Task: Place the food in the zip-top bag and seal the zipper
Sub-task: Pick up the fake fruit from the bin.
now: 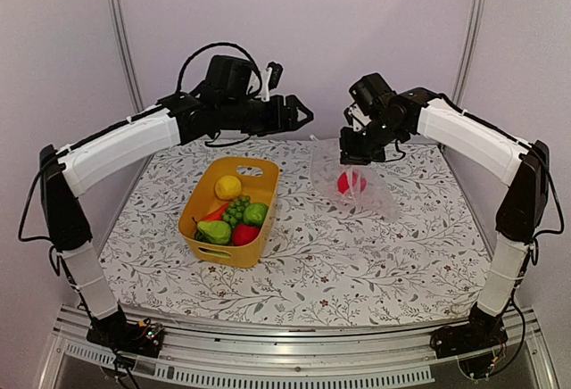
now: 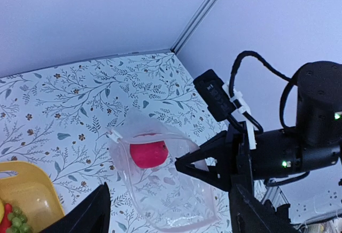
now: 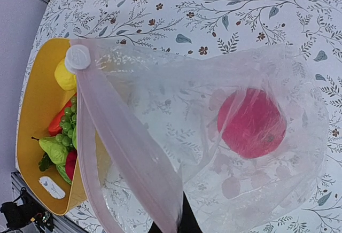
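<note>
White cloth printed with grey-green sprigs covers the table (image 1: 357, 264), with both arm bases bolted at its near edge. Nearest to them, left of centre, sits a yellow plastic basket (image 1: 223, 253) with handle slots. Inside it lie a green pear (image 1: 214, 231) and a red piece (image 1: 244, 234) at the near end, then an orange carrot (image 1: 214, 213), a green grape bunch (image 1: 236, 211) and a green round piece (image 1: 256, 213), with a yellow lemon (image 1: 227, 186) at the far end.

Farther back and to the right, apart from the basket, a clear, crinkly plastic zip-top bag (image 1: 375, 193) rests partly on the cloth with its mouth lifted. A red round fruit (image 1: 351, 182) lies inside it. The right gripper (image 1: 357, 153) has its fingers pinched together on the bag's upper rim, where the whitish zipper (image 3: 123, 142) strip runs. The mouth is unsealed.

The left gripper (image 1: 305, 114) hangs in the air above the far end of the basket, pointing toward the bag. Its fingers stand wide apart and hold nothing. Pale lilac walls (image 1: 375, 14) close off the back.
</note>
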Robot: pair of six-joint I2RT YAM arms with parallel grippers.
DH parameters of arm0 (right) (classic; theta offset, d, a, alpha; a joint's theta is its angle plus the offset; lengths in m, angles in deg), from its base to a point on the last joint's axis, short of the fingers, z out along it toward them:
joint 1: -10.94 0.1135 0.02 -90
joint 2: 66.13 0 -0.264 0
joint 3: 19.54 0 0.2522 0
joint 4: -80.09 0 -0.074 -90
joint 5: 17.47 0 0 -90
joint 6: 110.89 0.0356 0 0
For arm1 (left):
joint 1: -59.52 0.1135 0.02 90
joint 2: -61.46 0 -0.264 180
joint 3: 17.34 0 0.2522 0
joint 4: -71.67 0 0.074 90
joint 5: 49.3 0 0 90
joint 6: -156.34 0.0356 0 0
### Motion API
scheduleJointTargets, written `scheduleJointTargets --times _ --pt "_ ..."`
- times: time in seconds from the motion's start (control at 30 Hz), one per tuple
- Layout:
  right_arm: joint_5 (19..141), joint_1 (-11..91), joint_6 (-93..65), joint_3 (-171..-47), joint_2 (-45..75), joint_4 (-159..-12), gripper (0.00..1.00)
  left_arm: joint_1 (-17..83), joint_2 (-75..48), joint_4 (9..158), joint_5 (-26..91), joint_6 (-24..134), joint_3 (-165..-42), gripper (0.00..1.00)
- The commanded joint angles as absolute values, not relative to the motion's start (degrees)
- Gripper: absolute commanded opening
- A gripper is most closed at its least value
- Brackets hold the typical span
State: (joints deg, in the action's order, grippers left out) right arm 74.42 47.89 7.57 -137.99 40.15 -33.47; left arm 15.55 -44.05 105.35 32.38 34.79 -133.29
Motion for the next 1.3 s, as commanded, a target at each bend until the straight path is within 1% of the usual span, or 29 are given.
scheduleJointTargets --times 0.0,0.13,0.23,0.4,0.6,0.67,0.7,0.8,0.93,1.17,1.27 --pt "72.8 47.6 7.3 -139.1 38.6 -33.4 0.00 18.2 -36.6 113.3 41.2 36.5 -126.8 0.76" --pt "73.3 47.5 6.8 -136.6 37.6 -34.5 0.00 21.2 -33.2 119.2 48.4 35.6 -118.4 0.76" --pt "74.1 47.5 6.2 -135.2 36.8 -35.0 0.00 22.8 -33.0 121.5 50.7 37.9 -113.8 0.76" --pt "75.4 47.5 5.8 -133.5 36.1 -35.7 0.00 25.4 -37.3 123.1 55.0 42.8 -112.7 0.79" --pt "75.8 47.5 4.5 -132.8 36.4 -35.5 0.00 29.4 -45.5 121.5 56.0 45.8 -116.5 0.82" --pt "77.1 47.5 4.3 -133.5 37.0 -35.2 0.00 30.5 -48.8 121.4 54.7 46.2 -119.0 0.99" --pt "77.5 47.5 4.2 -133.7 37.4 -34.9 0.00 30.6 -50.4 121.5 54.9 46.8 -120.3 0.99" --pt "77.7 47.5 4.2 -133.2 37.8 -34.9 0.00 30.8 -54.6 121.3 55.9 48.2 -123.4 0.99" --pt "77.8 47.5 4.2 -132.9 37.8 -35.1 0.00 30.8 -59.0 121.3 56.4 48.9 -126.4 0.97" --pt "77.4 47.5 3.9 -134.6 37.3 -33.4 0.00 30.8 -64.4 121.8 56.3 48.7 -129.5 0.93" --pt "77.2 47.5 4.1 -133.5 36.8 -34.1 0.00 30.3 -65.3 123.2 55.3 48.3 -130.6 0.91"
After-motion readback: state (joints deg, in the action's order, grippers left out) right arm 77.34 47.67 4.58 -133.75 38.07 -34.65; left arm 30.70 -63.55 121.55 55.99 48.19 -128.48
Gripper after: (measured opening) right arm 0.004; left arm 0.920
